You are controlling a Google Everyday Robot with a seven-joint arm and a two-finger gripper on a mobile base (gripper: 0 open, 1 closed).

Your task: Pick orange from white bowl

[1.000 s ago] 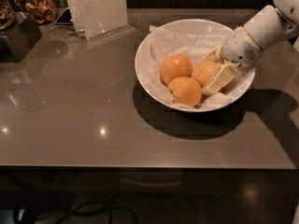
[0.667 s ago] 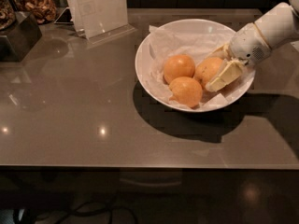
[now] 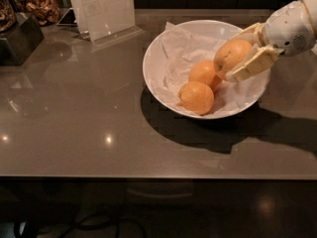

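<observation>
One orange (image 3: 231, 54) now raised by gripper (image 3: 235, 57) over white bowl (image 3: 208, 25).

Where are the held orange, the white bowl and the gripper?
held orange (image 3: 230, 51), camera view, middle of its skin.
white bowl (image 3: 148, 63), camera view, bare left rim.
gripper (image 3: 237, 56), camera view, midway between fingertips, over the bowl's right side.

Glossy grey-brown bench (image 3: 74, 128), ceiling lights glinting off it. Back left, a clear sign holder (image 3: 106, 10) stands upright, a dark box (image 3: 19, 39) beside it and brown snacks (image 3: 41, 5) heaped behind, all well apart from the hand (image 3: 233, 53) at far right. Cables (image 3: 101, 223) trail below.
</observation>
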